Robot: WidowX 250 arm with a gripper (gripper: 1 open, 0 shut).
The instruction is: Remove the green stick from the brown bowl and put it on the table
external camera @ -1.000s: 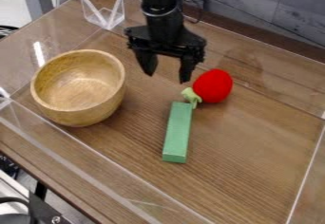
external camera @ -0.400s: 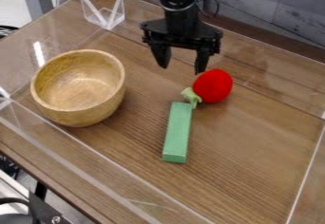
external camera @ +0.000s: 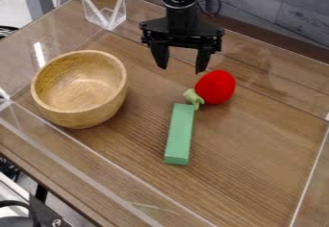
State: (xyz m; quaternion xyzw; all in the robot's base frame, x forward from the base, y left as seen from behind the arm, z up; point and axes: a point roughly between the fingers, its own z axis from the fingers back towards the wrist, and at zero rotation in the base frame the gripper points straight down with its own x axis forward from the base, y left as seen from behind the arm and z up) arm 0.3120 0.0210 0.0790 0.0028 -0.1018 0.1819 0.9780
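The green stick [external camera: 180, 133] lies flat on the table [external camera: 244, 163], to the right of the brown bowl [external camera: 80, 88] and clear of it. The bowl's inside shows nothing in it. My gripper [external camera: 180, 60] hangs above the table behind the stick, pointing down, open, with nothing between its fingers. It is up and to the right of the bowl, and left of a red strawberry toy.
A red strawberry toy [external camera: 215, 86] with a small green stem rests against the stick's far end. Low clear acrylic walls [external camera: 106, 12] edge the tabletop. A dark wall runs behind the table.
The gripper has risen and drifted back and to the right, away from the stick, and rolled a little about its axis. Stick, bowl and strawberry have not moved.
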